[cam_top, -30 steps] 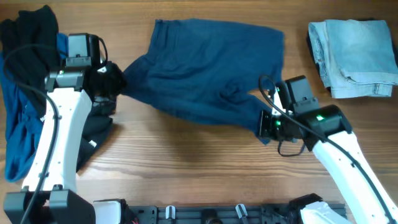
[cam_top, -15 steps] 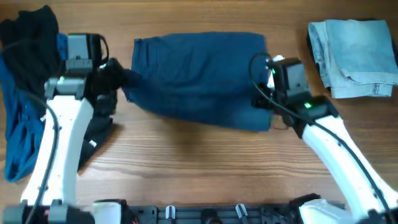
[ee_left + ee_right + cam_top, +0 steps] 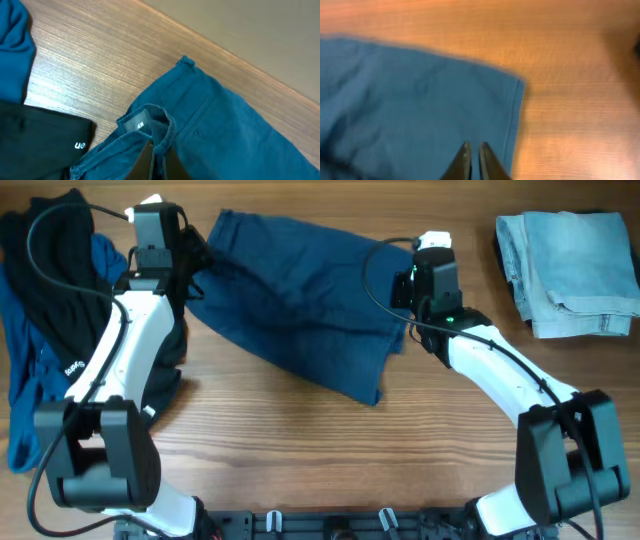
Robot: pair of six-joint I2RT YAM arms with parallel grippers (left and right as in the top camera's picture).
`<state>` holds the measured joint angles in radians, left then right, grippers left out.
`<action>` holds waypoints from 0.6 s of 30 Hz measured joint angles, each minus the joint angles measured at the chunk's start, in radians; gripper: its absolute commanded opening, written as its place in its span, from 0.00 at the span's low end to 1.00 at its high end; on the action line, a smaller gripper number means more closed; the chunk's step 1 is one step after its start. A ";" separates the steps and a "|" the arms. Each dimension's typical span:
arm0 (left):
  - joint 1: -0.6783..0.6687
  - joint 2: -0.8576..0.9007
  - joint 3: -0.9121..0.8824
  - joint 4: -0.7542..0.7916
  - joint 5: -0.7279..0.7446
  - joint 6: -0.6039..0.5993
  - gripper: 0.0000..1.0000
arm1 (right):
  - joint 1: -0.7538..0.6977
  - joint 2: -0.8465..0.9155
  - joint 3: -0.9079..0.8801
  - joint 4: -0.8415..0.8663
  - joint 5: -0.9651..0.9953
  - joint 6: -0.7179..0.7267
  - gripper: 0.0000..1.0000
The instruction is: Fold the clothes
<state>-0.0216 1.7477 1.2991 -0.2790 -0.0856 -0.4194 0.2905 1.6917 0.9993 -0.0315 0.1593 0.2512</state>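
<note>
The dark navy-blue shorts (image 3: 300,290) lie spread slantwise across the far middle of the table, with one corner reaching toward the near side. My left gripper (image 3: 190,258) is shut on the waistband at the shorts' left end; the left wrist view shows its fingers (image 3: 157,155) pinching the hem by the label, with the shorts (image 3: 225,125) beyond. My right gripper (image 3: 405,295) is empty, just above the shorts' right part; in the right wrist view its fingers (image 3: 474,150) hover over the blue cloth (image 3: 410,100) near the hem.
A heap of black and mid-blue garments (image 3: 40,300) lies at the far left, under the left arm; the left wrist view shows its black piece (image 3: 35,135) and its blue piece (image 3: 12,55). A folded pale denim piece (image 3: 570,270) sits at the far right. Bare wood (image 3: 300,460) spans the near side.
Both grippers have moved toward the far edge of the table, only the left still holding the shorts. The shorts went from bunched to stretched, then laid out slantwise.
</note>
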 measured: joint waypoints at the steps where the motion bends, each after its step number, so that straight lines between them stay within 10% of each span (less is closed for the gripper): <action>1: 0.000 0.001 0.000 0.002 0.000 0.000 0.04 | 0.000 -0.003 0.005 -0.084 -0.057 -0.010 0.43; 6: -0.004 0.001 0.000 0.006 0.000 0.003 0.04 | 0.000 -0.011 0.005 -0.296 -0.246 -0.077 0.58; 18: -0.004 0.001 0.000 -0.061 0.000 0.007 0.04 | 0.000 0.046 0.005 -0.296 -0.280 -0.357 0.58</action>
<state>-0.0254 1.7489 1.2991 -0.3397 -0.0860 -0.4122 0.2905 1.7374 1.0046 -0.3271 -0.1207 -0.1059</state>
